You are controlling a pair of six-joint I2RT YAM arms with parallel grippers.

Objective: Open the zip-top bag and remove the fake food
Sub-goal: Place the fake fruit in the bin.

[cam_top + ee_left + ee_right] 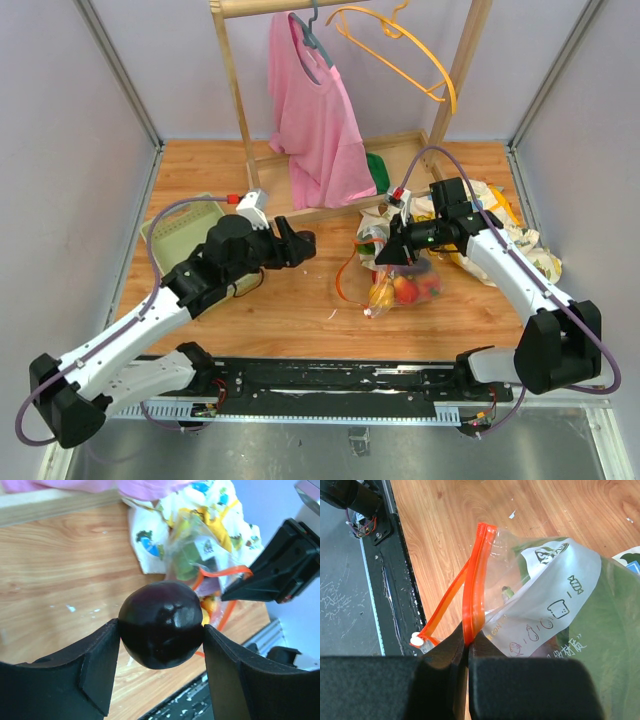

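The clear zip-top bag (405, 285) hangs open at table centre, its orange-red zipper strip (476, 575) spread apart. Red, yellow and orange fake food (400, 290) shows inside it. My right gripper (393, 252) is shut on the zipper strip and holds the bag's mouth up; in the right wrist view the jaws pinch the strip (468, 642). My left gripper (300, 243) is left of the bag and shut on a dark purple round fake fruit (161, 625), held above the wood. The bag also shows behind the fruit in the left wrist view (200, 555).
A pale green tray (185, 230) lies at the left under my left arm. A dinosaur-print cloth (510, 235) lies behind the bag at right. A wooden rack (240, 100) with a pink shirt (315, 110) and an orange hanger (400, 45) stands at the back.
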